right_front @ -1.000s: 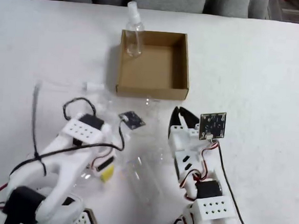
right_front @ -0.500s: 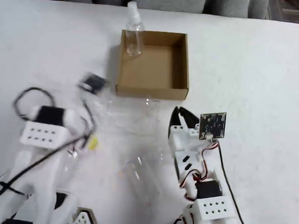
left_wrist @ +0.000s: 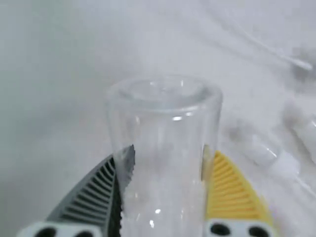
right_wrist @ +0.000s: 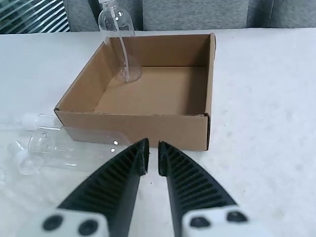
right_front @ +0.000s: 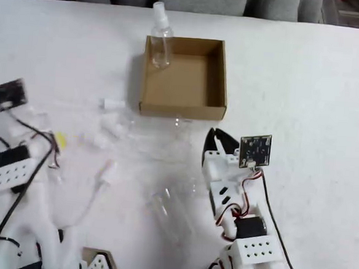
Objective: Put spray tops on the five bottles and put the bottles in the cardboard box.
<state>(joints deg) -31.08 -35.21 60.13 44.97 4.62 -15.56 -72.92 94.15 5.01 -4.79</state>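
We see the left gripper (left_wrist: 167, 157) clamped on a clear bottle (left_wrist: 163, 113), with the grey finger on one side and the yellow on the other. This bottle's long axis runs in line with the fingers, and its wide round end points away from the wrist (we cannot tell whether that end is base or mouth). In the high view this arm is at the left edge of the table (right_front: 306, 88), well apart from the box (right_front: 182, 110).

The right gripper (right_wrist: 152, 148) sits just before the box's near wall. Its fingers are drawn almost together, with a thin slit between them, and hold nothing.

In the box's far left corner a capped bottle (right_front: 160, 44) stands upright, its spray top (right_front: 159, 9) pointing up. A bare bottle (right_wrist: 64, 150) lies on the table just beside the near wall, its long axis along that wall. Loose tops (right_front: 111, 104) lie on the table left of the box.
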